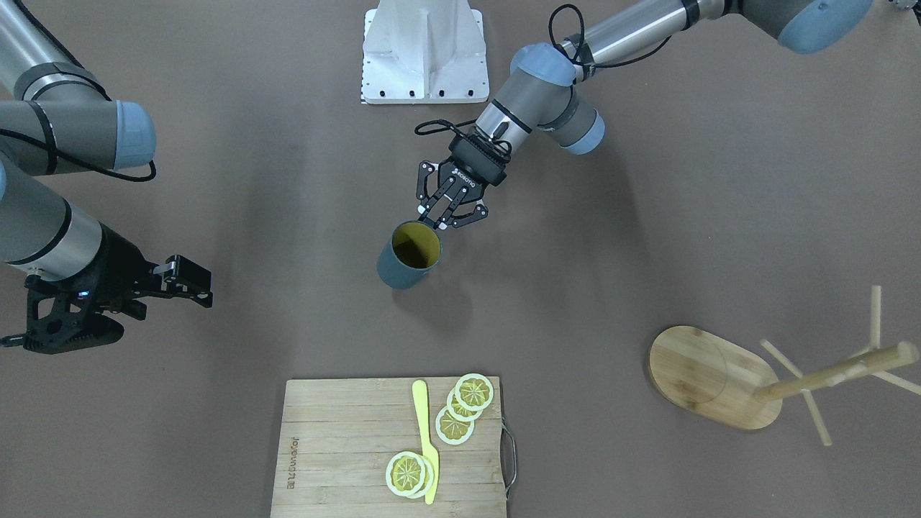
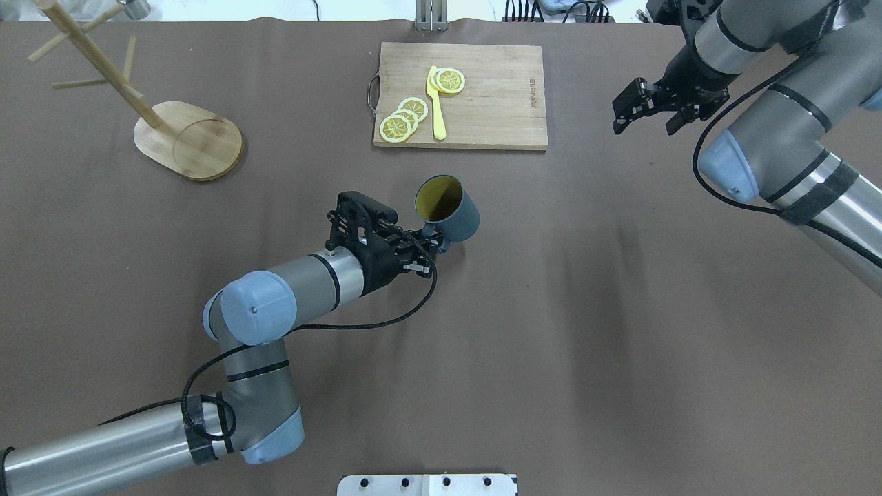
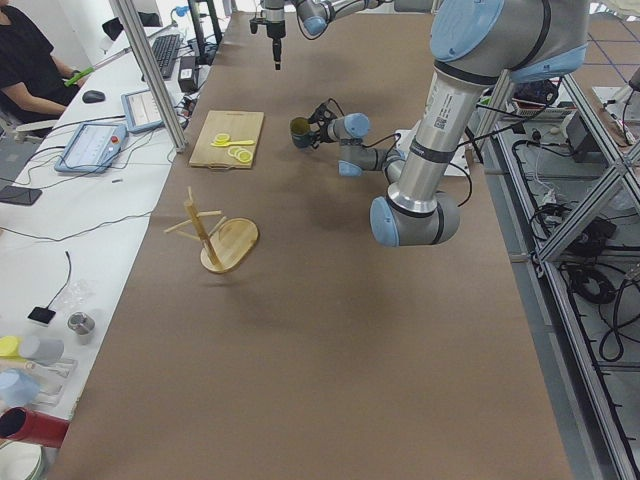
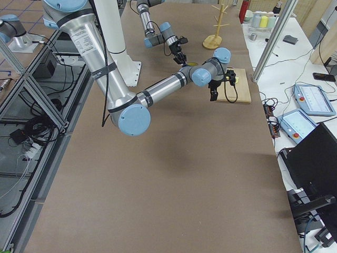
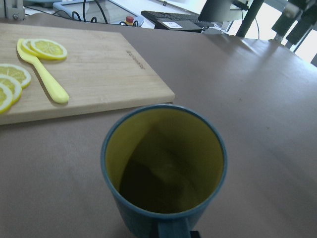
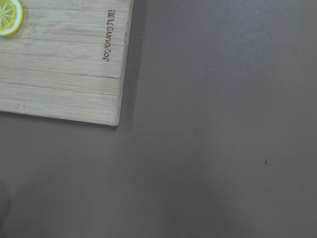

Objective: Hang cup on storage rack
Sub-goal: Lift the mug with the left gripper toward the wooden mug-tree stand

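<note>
The dark teal cup (image 2: 451,210) with a yellowish inside is held tilted near the table's middle, its mouth open to the left wrist view (image 5: 163,168). My left gripper (image 2: 431,249) is shut on the cup's handle at the side nearest the robot (image 1: 440,221). Whether the cup rests on the table or hangs just above it I cannot tell. The bamboo storage rack (image 2: 189,141) stands far off at the table's far left, its pegs bare (image 1: 827,374). My right gripper (image 2: 646,118) hangs open above the table's right side, holding nothing.
A slatted cutting board (image 2: 493,96) with lemon slices (image 2: 406,117) and a yellow knife (image 2: 436,103) lies beyond the cup. A white mount plate (image 1: 424,54) sits at the robot's edge. Brown tabletop stretches between cup and rack.
</note>
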`<state>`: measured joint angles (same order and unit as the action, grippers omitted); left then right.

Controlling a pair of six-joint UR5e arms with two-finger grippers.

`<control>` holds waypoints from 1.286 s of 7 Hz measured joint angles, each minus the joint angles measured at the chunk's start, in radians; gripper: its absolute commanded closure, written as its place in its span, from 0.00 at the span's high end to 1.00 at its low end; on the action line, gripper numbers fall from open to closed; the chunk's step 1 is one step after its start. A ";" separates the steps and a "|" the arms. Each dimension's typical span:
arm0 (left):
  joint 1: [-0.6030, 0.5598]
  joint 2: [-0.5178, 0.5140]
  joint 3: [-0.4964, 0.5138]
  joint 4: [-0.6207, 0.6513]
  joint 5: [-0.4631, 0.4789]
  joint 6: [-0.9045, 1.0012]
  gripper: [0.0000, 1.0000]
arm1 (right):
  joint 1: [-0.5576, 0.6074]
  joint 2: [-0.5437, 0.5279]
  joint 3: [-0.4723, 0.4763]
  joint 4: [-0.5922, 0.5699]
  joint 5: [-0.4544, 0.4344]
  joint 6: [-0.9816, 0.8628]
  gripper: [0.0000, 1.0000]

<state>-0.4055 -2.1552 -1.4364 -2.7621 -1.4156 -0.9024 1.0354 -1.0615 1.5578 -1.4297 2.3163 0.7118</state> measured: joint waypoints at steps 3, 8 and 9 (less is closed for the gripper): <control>-0.228 0.021 -0.050 -0.091 -0.222 -0.234 0.00 | -0.001 0.000 0.017 0.001 0.000 0.001 0.99; -0.332 0.132 0.002 -0.660 -0.091 -0.841 0.00 | -0.020 -0.001 0.031 0.046 -0.009 0.059 0.99; -0.331 0.148 0.055 -0.781 -0.024 -0.941 0.00 | -0.021 -0.001 0.036 0.050 -0.009 0.061 0.99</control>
<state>-0.7365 -2.0076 -1.3818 -3.5435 -1.4395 -1.8439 1.0146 -1.0621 1.5938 -1.3802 2.3073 0.7732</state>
